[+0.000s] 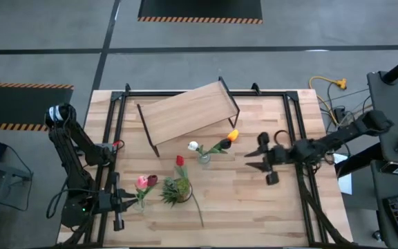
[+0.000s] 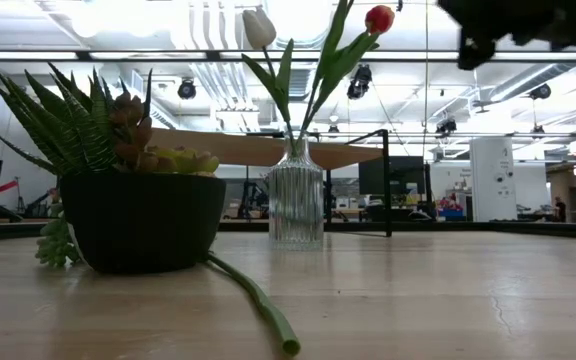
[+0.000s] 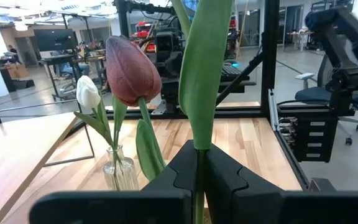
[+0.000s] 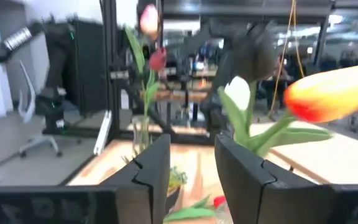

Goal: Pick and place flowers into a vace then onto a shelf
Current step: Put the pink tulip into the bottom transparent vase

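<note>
Holding white and orange flowers (image 1: 216,146), vase (image 1: 204,158) seemingly upright.

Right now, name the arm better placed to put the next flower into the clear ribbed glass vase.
Left: its gripper is shut on a green flower stem. The right gripper is open and empty beside the vase.

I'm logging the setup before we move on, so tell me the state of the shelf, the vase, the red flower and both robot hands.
Shelf: standing on the table, nothing on it.
Vase: upright, holding the white flower and orange flower.
Red flower: lying on the table, not in the vase.
Left hand: shut on a green flower stem.
Right hand: open, holding nothing.
</note>
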You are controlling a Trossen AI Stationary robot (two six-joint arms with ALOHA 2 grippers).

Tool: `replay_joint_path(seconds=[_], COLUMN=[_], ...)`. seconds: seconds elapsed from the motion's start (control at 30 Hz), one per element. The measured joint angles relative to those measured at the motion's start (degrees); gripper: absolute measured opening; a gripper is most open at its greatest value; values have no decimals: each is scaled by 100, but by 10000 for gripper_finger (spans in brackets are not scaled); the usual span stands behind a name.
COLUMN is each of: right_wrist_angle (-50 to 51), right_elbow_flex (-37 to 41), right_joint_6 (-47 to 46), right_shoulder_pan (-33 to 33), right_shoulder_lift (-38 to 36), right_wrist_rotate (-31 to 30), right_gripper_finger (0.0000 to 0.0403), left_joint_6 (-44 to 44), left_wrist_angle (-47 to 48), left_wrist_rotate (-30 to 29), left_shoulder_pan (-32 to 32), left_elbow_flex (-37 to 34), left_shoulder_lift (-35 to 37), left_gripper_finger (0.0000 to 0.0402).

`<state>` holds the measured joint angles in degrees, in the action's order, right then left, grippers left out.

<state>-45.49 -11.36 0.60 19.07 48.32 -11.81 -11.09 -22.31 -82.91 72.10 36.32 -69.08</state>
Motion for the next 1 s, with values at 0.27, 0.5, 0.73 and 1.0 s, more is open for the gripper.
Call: replay_joint_path(seconds=[0.27,0.5,0.73,1.0], right_wrist_angle=[13,559,996,973], right_elbow_flex=[761,970,975,961], right_joint_6=[2,141,-704,-707], right_shoulder_pan=[-2,-42,-173,-173], right_shoulder_lift=[-1498,-2031,-2125,-2125], right_wrist_rotate=[-726,-791,-785,-784], right_gripper_finger=[116,118,118,118], left_joint_6=[2,1,-57,-58], left_wrist_angle=[2,0,-2,0], left_wrist_rotate=[-1,-1,0,39], left_shoulder_pan=[0,0,0,0], left_elbow_flex=[-2,-2,-2,-4], left_shoulder_lift=[0,0,0,39], left_gripper_finger=[0,0,0,86])
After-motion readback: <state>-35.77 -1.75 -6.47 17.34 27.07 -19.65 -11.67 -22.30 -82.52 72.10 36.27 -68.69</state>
